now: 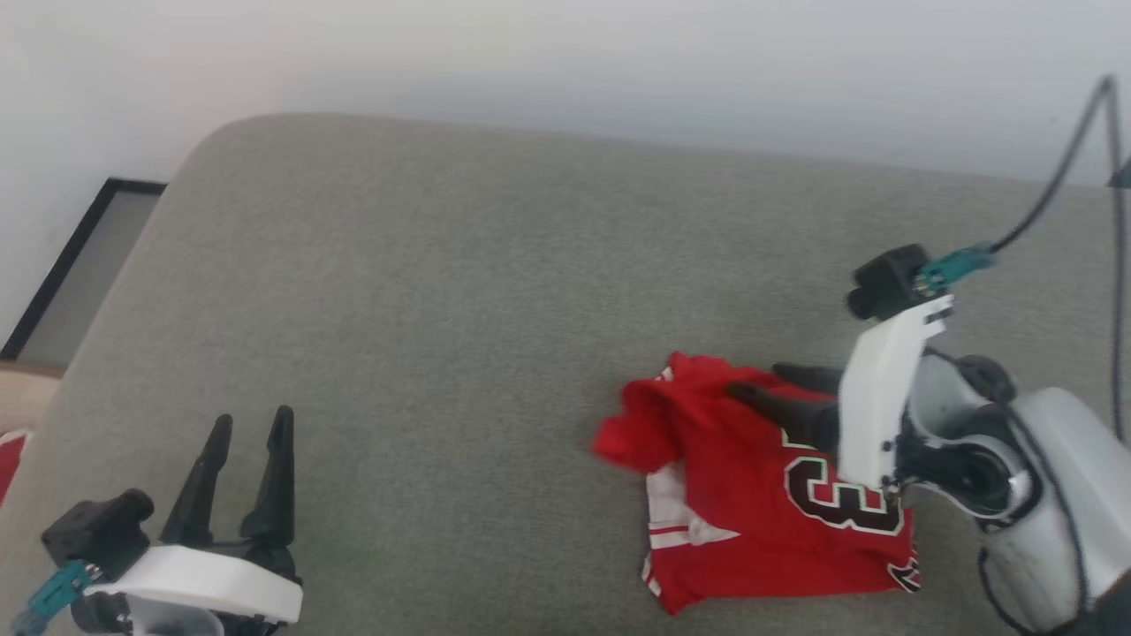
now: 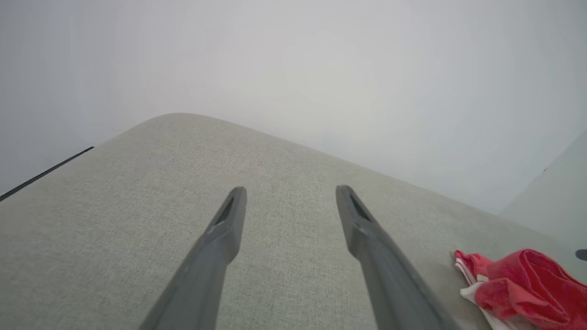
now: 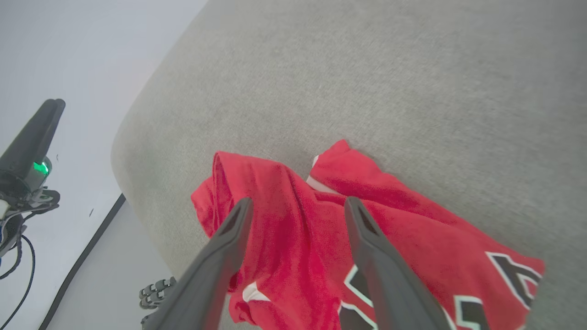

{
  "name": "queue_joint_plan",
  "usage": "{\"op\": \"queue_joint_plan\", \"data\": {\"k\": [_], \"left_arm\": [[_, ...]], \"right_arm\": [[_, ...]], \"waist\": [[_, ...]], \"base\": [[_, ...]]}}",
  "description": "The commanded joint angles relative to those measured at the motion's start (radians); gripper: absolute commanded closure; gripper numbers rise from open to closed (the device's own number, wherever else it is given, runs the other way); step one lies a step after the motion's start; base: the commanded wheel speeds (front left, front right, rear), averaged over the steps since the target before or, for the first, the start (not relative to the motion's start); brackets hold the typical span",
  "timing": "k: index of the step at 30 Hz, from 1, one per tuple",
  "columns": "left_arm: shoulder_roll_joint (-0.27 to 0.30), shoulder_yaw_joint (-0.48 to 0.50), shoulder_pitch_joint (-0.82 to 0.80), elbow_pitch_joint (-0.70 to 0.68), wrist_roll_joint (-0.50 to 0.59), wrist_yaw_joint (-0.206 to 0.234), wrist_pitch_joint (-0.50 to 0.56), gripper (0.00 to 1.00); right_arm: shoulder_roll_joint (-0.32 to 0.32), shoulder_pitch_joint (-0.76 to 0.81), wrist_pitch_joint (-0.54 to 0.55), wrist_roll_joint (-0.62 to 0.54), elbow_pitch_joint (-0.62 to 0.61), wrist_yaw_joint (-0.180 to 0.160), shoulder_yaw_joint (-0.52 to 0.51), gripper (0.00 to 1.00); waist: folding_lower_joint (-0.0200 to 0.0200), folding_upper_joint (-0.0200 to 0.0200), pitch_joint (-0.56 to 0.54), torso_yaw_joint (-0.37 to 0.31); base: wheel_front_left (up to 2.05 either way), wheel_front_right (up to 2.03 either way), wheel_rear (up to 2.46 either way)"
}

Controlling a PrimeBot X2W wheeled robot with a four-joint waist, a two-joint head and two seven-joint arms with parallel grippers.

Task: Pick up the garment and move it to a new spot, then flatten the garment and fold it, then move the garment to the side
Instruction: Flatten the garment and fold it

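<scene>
The garment (image 1: 733, 495) lies folded into a rough square on the grey cushion, red with white trim and black-and-white lettering on top; one red edge is bunched at its left. My right gripper (image 1: 755, 380) hovers over the garment's far edge, fingers open and apart, nothing between them. In the right wrist view the open right gripper (image 3: 298, 204) has the red garment (image 3: 284, 247) beneath it. My left gripper (image 1: 252, 418) stands open over bare cushion at the lower left. The left wrist view shows the open left gripper (image 2: 291, 190), with the garment (image 2: 527, 284) at the lower right.
The grey cushion (image 1: 442, 309) has a rounded far-left corner against a white wall. A black-framed panel (image 1: 79, 265) leans beyond the cushion's left edge. A dark cable (image 1: 1051, 194) rises from my right wrist. A bit of red (image 1: 9, 459) shows at the far left.
</scene>
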Motion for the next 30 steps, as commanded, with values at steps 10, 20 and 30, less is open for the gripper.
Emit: {"op": "queue_joint_plan", "data": {"k": [10,20,30], "left_arm": [[0.028,0.042,0.065,-0.022,-0.018,-0.002,-0.004,0.0],[0.055,0.093,0.123,-0.032,-0.011,-0.002,-0.004,0.0],[0.064,0.127,0.158,-0.04,0.011,-0.003,-0.004,0.0]], "right_arm": [[-0.065,0.097,-0.157,-0.032,-0.052,0.0,-0.108,0.0],[-0.101,0.195,-0.431,-0.116,-0.019,0.0,-0.162,0.0],[-0.108,0.252,-0.759,-0.218,0.073,0.0,-0.161,0.0]], "waist": [[0.0,0.0,-0.052,-0.103],[0.0,0.0,-0.085,-0.19],[0.0,0.0,-0.104,-0.252]], "base": [[0.0,0.0,0.0],[0.0,0.0,0.0],[0.0,0.0,0.0]]}}
